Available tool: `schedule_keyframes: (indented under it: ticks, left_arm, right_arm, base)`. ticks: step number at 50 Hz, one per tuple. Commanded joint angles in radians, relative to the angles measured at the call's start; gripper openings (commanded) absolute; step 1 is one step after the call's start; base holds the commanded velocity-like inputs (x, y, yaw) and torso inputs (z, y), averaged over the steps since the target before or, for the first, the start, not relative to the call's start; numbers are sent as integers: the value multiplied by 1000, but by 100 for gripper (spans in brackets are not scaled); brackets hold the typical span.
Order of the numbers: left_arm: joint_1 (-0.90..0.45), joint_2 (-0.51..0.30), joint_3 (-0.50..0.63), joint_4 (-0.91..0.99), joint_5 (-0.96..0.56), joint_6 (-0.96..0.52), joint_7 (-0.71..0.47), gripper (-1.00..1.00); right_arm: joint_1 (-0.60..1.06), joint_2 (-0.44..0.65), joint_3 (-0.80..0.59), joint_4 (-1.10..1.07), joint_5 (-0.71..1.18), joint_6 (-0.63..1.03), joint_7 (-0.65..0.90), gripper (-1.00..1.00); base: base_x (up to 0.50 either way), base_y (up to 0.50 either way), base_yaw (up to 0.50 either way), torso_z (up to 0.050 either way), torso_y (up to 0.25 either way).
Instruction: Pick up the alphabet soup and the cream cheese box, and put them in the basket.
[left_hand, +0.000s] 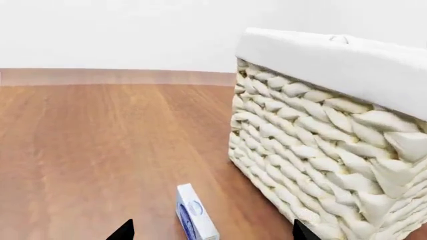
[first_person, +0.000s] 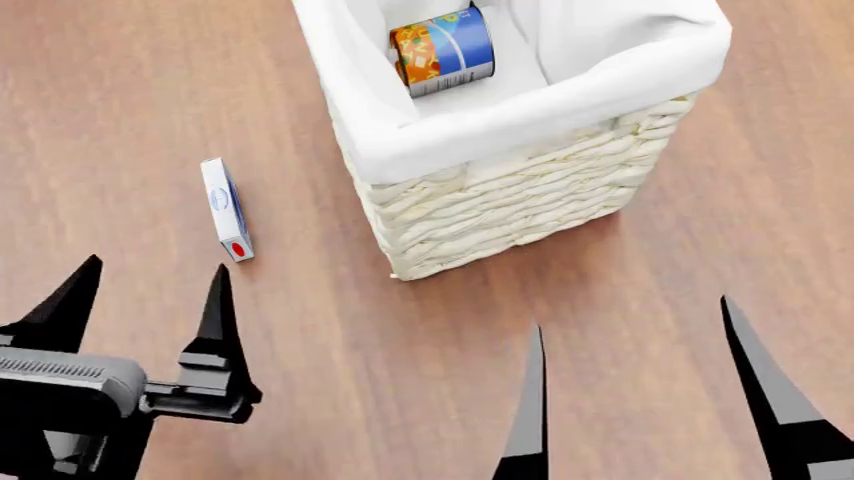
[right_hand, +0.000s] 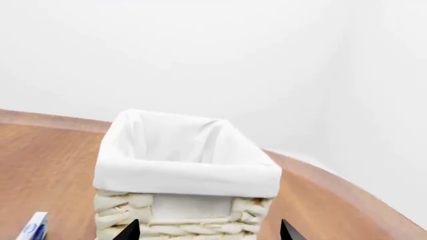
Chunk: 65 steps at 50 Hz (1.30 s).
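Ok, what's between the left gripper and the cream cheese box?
Nothing: in the head view, only bare wooden floor separates the open left gripper from the cream cheese box.

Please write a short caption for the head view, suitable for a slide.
Alphabet soup lies in the basket; cream cheese box waits on the floor ahead of the open left gripper.

Alphabet soup (first_person: 443, 50) lies on its side inside the basket (first_person: 534, 190), at the far part of the wooden floor (first_person: 120, 90). Cream cheese box (first_person: 226, 209) stands on its edge on the floor, left of the basket, apart from it. Left gripper (first_person: 147, 290) sits nearer than the box, right gripper (first_person: 634, 330) nearer than the basket.
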Motion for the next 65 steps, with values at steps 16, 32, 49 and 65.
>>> schedule_keyframes:
  ticks: [16, 32, 49, 65]
  left_arm:
    - [-265, 102, 21, -399, -9, 37, 102, 100]
    - [-430, 188, -8, -786, 9, 147, 116, 100]
    - [-616, 296, 68, -1424, -63, 441, 160, 100]
    - [-603, 294, 51, -1426, -59, 461, 181, -100]
  right_arm:
    - [-44, 15, 32, 14, 11, -42, -17, 100]
    - [-61, 29, 49, -1, 9, -38, -18, 100]
    - [-94, 32, 66, 9, -2, -47, -10, 100]
    - [-118, 26, 84, 32, 12, -74, -23, 100]
  base:
    - [0, 0, 0, 0, 0]
    - [0, 0, 0, 0, 0]
    - [0, 0, 0, 0, 0]
    - [0, 0, 0, 0, 0]
